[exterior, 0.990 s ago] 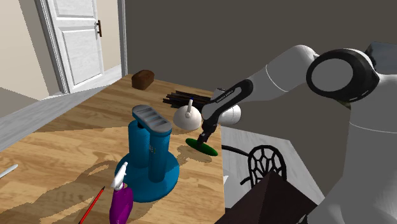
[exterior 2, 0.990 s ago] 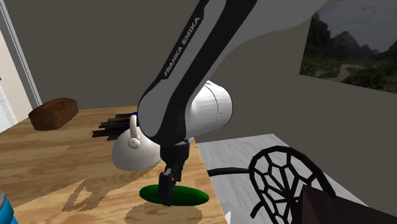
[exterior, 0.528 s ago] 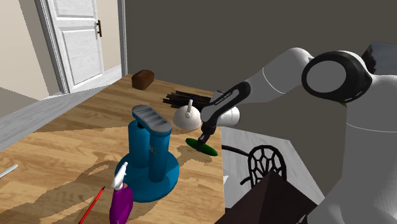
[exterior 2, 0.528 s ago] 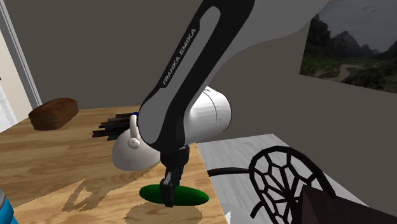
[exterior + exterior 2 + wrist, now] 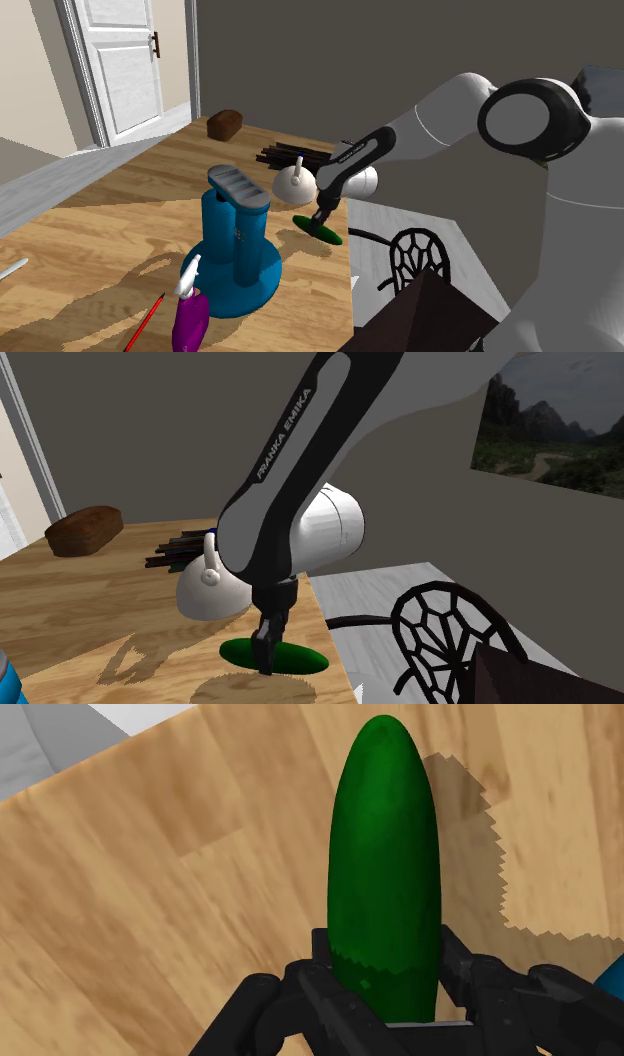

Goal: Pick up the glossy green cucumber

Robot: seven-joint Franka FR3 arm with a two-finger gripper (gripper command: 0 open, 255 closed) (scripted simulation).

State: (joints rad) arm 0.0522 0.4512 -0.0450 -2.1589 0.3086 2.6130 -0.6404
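Two black fingers (image 5: pixel 320 952) of the tool (image 5: pixel 386 979) pinch the dark green cucumber (image 5: pixel 385 854) near its middle, one finger pressed against each side. One end of it runs straight out ahead of the tool above pale wood. Its jagged shadow lies on the wood just beside it. Whether it rests on the wood or hangs just clear of it, I cannot tell.

In the shoulder view the cucumber (image 5: pixel 322 231) is near the right edge of the wooden bench (image 5: pixel 110 225). The tool (image 5: pixel 320 219) meets it from above, at the end of the white arm (image 5: pixel 440 115). Just beyond the cucumber, farther from the camera, stands a round white pot (image 5: pixel 291 184) with a knob on top, and behind that lies a bundle of dark sticks (image 5: pixel 285 156). A brown loaf (image 5: pixel 225 123) lies at the far end of the bench, close to the grey wall. To the shoulder view's left of the cucumber stands a tall blue rack (image 5: pixel 238 240) on a round base. Nearer the camera are a purple spray bottle (image 5: pixel 189 312) and a red pencil (image 5: pixel 146 322). A black wire frame (image 5: pixel 414 256) stands off the bench to the right, and a white door (image 5: pixel 115 60) shows at the far left.
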